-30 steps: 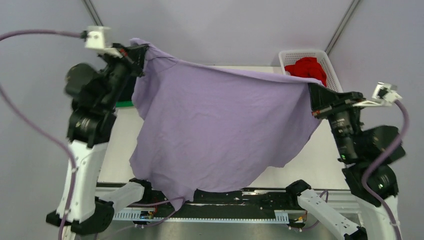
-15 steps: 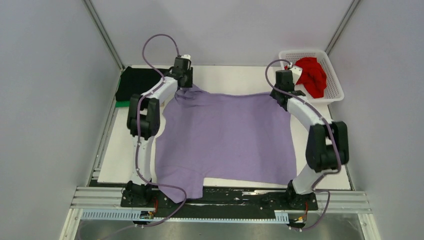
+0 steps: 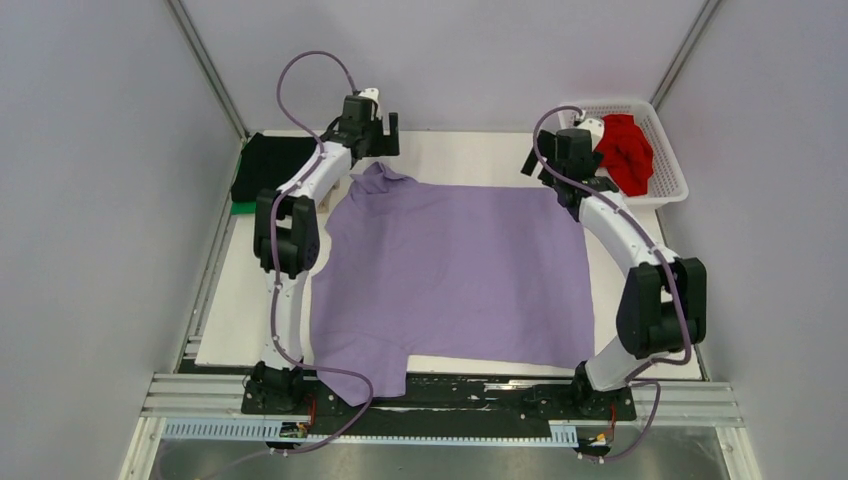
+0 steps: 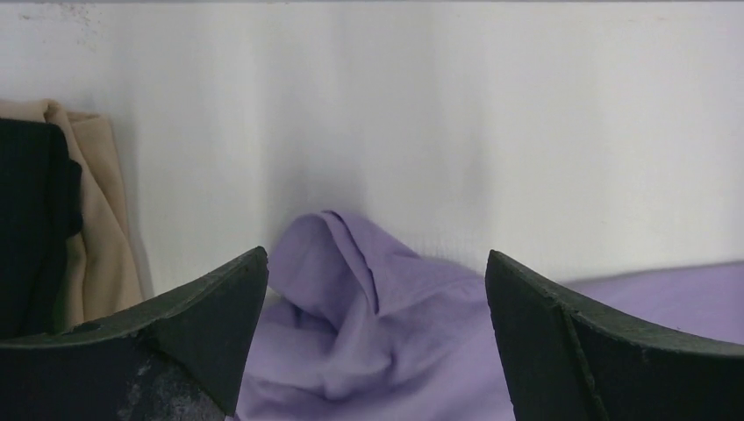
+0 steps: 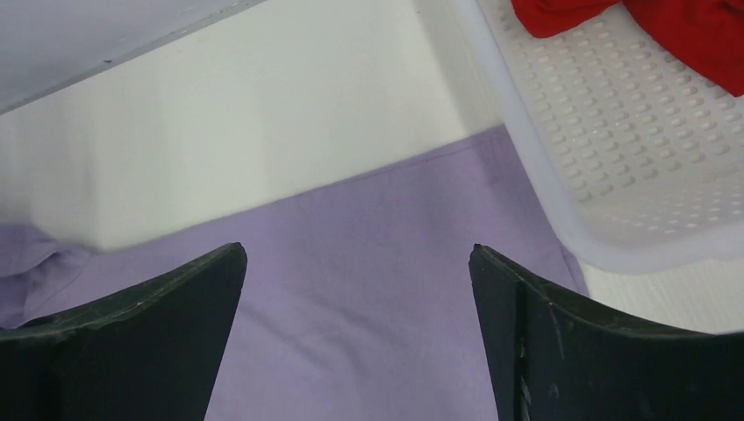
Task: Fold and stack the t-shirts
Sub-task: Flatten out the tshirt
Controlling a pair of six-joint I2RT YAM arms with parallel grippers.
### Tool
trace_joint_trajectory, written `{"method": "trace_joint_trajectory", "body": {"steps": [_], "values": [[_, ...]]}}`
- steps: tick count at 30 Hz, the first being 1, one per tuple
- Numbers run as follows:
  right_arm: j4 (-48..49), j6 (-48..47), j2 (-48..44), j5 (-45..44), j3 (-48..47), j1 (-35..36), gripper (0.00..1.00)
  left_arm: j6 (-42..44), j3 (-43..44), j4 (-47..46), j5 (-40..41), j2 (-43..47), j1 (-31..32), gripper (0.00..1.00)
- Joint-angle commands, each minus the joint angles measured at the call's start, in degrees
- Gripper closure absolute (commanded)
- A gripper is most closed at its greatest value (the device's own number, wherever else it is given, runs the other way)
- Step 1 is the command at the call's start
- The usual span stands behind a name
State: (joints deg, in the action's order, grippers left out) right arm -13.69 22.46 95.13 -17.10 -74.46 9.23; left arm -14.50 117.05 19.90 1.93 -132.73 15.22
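The lavender t-shirt (image 3: 455,275) lies spread flat on the white table (image 3: 470,150), one sleeve hanging over the near edge. My left gripper (image 3: 372,148) hovers open over its bunched far left corner (image 4: 368,298) with nothing between the fingers. Over the flat far right corner (image 5: 368,289) my right gripper (image 3: 567,175) also stands open and empty. A red t-shirt (image 3: 625,150) lies crumpled in the white basket (image 3: 668,185). At the far left sits a folded black t-shirt (image 3: 270,165) with a green edge (image 3: 243,209) showing beneath it.
The basket's wall (image 5: 614,149) stands close to the right of my right gripper, touching the lavender cloth's edge. In the left wrist view, black cloth (image 4: 31,219) and tan cloth (image 4: 96,237) lie just left of my left gripper. Grey walls enclose the table.
Both grippers held the lavender t-shirt up in the air a second ago. They laid it flat on the table, opened, let go of its far corners and lifted slightly.
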Motion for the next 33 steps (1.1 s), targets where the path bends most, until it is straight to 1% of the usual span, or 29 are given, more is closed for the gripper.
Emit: {"method": "trace_joint_trajectory", "body": {"steps": [1, 5, 7, 11, 15, 19, 24, 27, 30, 33], "values": [[1.1, 4.0, -8.0, 6.8, 7.1, 0.3, 0.0, -5.2, -7.2, -3.4, -6.1, 9.5, -0.1, 0.0], [1.1, 6.3, -11.7, 8.8, 12.9, 0.2, 0.0, -11.4, -13.9, -7.2, -11.1, 11.8, -0.1, 0.0], [1.0, 6.9, -12.8, 8.7, 15.3, 0.2, 0.0, -14.1, -15.8, -8.7, -12.0, 11.4, -0.1, 0.0], [0.8, 6.9, -13.4, 8.3, 17.5, 0.1, 0.0, -18.4, -17.6, -10.7, -12.0, 9.2, 0.2, 0.0], [-0.1, 6.4, -11.7, 10.1, 18.2, -0.2, 0.0, -21.2, -16.7, -10.7, -10.1, 5.9, 0.7, 0.0], [-1.7, 6.8, -9.6, 10.5, 18.0, -0.6, 0.0, -22.6, -12.9, -9.5, -7.9, 1.7, 1.0, 0.0], [-1.7, 6.9, -9.3, 10.3, 18.2, -1.3, 0.0, -25.8, -3.7, -6.4, -7.4, -6.2, 1.1, 0.0], [-1.7, 6.5, -9.1, 10.5, 18.2, -1.4, 0.0, -27.3, -1.1, -9.0, -9.3, -9.3, 1.3, 0.0], [-1.7, 6.1, -8.9, 10.3, 18.3, -1.4, 0.0, -27.5, 3.1, -13.9, -12.1, -12.7, 2.1, 0.0], [-1.7, 6.0, -8.5, 10.1, 18.2, -1.5, 0.0, -26.0, 9.4, -18.4, -14.0, -16.0, 3.0, 0.0]]}}
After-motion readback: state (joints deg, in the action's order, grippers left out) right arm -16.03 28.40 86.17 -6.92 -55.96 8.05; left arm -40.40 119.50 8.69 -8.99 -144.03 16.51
